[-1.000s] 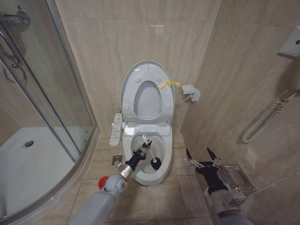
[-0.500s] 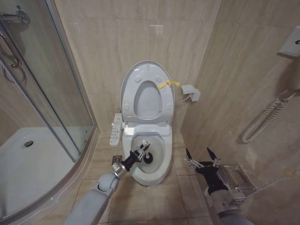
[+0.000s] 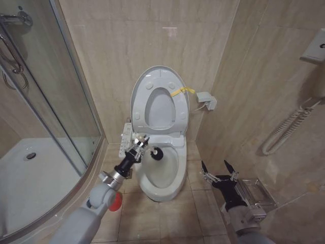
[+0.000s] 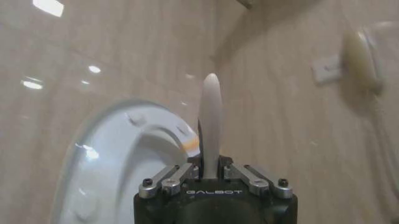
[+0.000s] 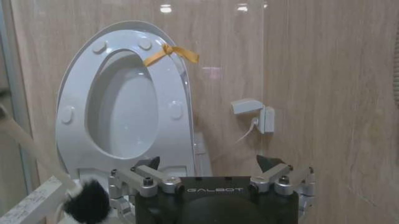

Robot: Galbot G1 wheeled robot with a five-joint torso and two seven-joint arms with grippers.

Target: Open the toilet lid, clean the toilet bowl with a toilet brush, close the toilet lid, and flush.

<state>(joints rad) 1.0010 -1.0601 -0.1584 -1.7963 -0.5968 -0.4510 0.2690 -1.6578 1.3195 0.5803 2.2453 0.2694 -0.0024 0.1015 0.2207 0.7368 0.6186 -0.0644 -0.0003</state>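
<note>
The toilet lid [image 3: 160, 96] stands upright against the wall together with the ring seat, a yellow strap [image 3: 183, 91] at its edge. The white toilet bowl [image 3: 163, 175] lies open below it. My left gripper [image 3: 138, 143] is shut on the toilet brush's white handle [image 4: 210, 116], beside the bowl's rear left rim. The black bristle head [image 3: 156, 153] hangs over the back of the bowl. The red holder cup [image 3: 117, 202] sits on the floor under my left arm. My right gripper [image 3: 218, 170] waits open to the right of the bowl, facing the lid [image 5: 124, 102].
A white control panel [image 3: 125, 140] runs along the bowl's left side. The glass shower enclosure [image 3: 51, 107] closes off the left. On the back wall hangs a small white box [image 3: 205, 100] with a cable. A coiled white cord hangs on the right wall.
My left gripper has lifted the brush out of the bowl's basin and drawn it back and leftward, so the black head now sits at the bowl's rear. The right arm has stayed still.
</note>
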